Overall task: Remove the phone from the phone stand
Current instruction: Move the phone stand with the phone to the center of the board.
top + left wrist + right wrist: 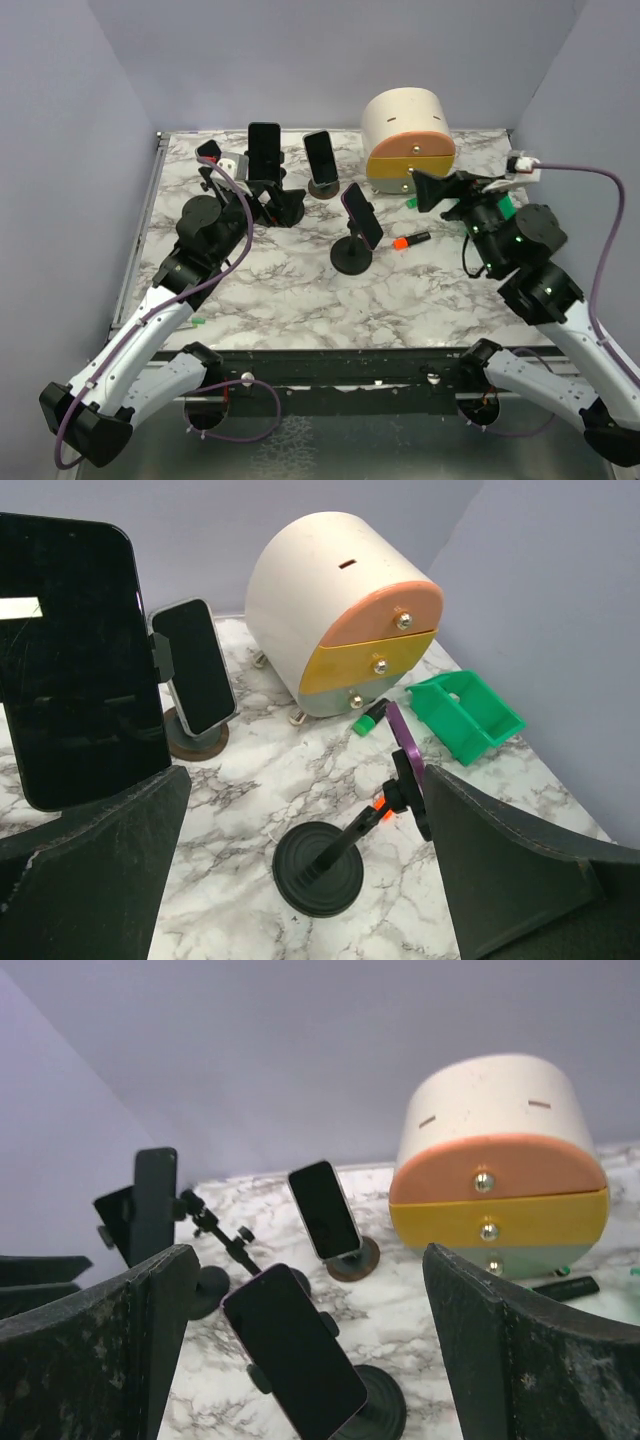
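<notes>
Left arm (165, 310): extended forward from the near edge, elbow bent. My left claw (300, 780) stands fully open and empty, just beside the left phone (264, 150). Right arm (545, 290): folded, wrist turned left. My right claw (308, 1258) is spread wide, holding nothing, facing the centre phone (361, 215), which sits tilted in its phone stand (352, 258). Farther back, a rear phone (320, 152) leans on a round base (324, 188) beside the drawer box (408, 140).
</notes>
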`<state>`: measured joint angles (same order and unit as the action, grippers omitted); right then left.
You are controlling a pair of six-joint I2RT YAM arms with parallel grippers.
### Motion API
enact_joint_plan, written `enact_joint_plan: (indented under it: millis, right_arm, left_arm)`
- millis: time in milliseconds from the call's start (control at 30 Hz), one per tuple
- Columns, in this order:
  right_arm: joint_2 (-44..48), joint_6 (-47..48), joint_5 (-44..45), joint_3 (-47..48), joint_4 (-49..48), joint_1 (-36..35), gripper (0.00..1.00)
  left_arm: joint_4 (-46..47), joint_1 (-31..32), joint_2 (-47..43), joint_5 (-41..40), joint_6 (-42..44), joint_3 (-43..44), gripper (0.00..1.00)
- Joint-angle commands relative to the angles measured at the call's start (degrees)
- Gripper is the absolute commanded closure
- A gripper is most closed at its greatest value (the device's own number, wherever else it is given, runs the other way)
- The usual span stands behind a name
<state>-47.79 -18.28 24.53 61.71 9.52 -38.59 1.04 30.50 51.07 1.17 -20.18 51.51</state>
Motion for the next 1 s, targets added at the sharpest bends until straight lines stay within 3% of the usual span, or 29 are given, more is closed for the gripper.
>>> enact_joint_plan:
  millis: [0,433,633,800,967]
  right_arm:
    - [5.7,5.3,-4.8,-2.8,-4.5,-0.2,0.00]
    - [12.5,4.9,-4.4,-9.7,-7.2,-0.2,0.01]
    - [15.5,5.7,-11.5,-13.3,-6.0,-0.2,0.01]
    - [17.5,4.8,-13.2,-16.0,-3.2,-0.2,0.02]
    - [19.3,2.5,-11.0,-17.8,-0.9,-0.2,0.02]
  left_arm:
    - [2.7,0.3,-1.9,1.8,0.1,-1.7,0.01]
    - [3.8,0.3,-2.6,1.9,-1.3,-3.2,0.01]
    - [15.7,0.3,-3.2,7.7,-6.7,-9.9,0.01]
    - [10.5,0.3,1.3,14.0,-9.3,-3.0,0.01]
    - [3.8,1.2,6.2,15.7,-20.3,1.7,0.04]
